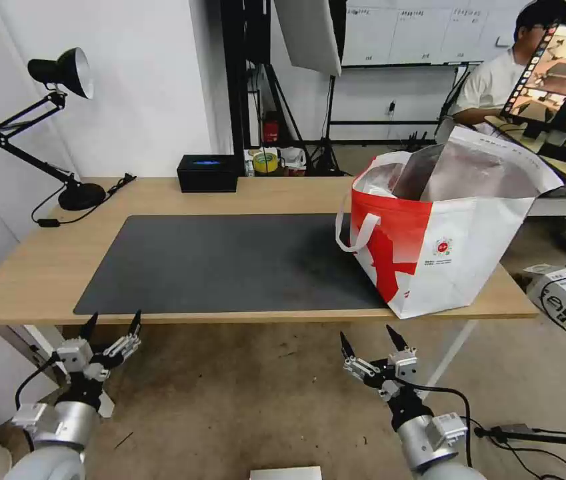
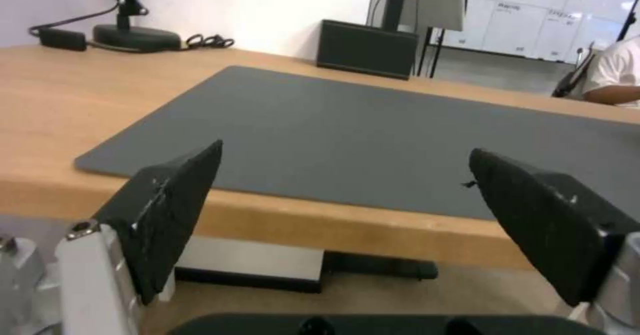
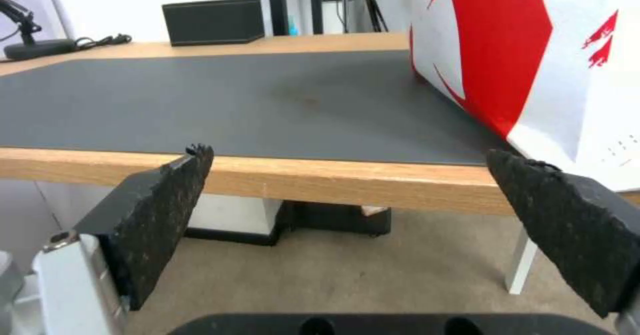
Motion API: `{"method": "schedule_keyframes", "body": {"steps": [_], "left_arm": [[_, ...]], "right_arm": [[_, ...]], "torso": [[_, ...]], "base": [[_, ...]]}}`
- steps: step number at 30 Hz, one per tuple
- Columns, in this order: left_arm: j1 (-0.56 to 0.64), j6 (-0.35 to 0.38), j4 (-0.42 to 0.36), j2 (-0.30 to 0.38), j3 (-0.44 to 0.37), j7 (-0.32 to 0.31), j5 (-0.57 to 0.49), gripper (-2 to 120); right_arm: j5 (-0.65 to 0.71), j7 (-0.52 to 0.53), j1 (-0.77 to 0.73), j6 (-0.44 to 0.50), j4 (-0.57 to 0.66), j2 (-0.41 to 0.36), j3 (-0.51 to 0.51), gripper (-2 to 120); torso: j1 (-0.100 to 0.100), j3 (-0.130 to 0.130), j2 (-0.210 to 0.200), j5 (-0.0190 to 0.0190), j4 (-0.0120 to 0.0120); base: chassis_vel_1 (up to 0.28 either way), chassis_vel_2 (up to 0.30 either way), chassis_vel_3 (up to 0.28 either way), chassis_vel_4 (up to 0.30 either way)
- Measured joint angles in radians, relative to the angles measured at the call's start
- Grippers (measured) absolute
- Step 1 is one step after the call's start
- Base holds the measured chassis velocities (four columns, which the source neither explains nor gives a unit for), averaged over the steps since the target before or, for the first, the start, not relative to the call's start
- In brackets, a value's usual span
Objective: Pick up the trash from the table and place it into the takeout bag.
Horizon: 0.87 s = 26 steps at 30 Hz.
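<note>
Takeout bag (image 1: pixel 443 227) on the surface (image 1: pixel 43 267) looks light, floppy; take its handles. Left tool (image 1: pixel 111 325) and right tool (image 1: pixel 370 342), in front of the table edge: released.

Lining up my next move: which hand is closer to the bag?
The right hand: it is in front of the table edge near the bag; the left hand is at the left end.
</note>
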Motion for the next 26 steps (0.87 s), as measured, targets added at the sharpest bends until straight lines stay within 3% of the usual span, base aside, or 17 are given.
{"method": "schedule_keyframes", "body": {"steps": [26], "left_arm": [[-0.005,0.004,0.001,0.003,0.003,-0.001,-0.005,100]], "right_arm": [[0.000,0.000,0.000,0.000,0.000,0.000,0.000,100]], "torso": [[0.000,0.000,0.000,0.0000,0.0000]], "base": [[0.000,0.000,0.000,0.000]]}}
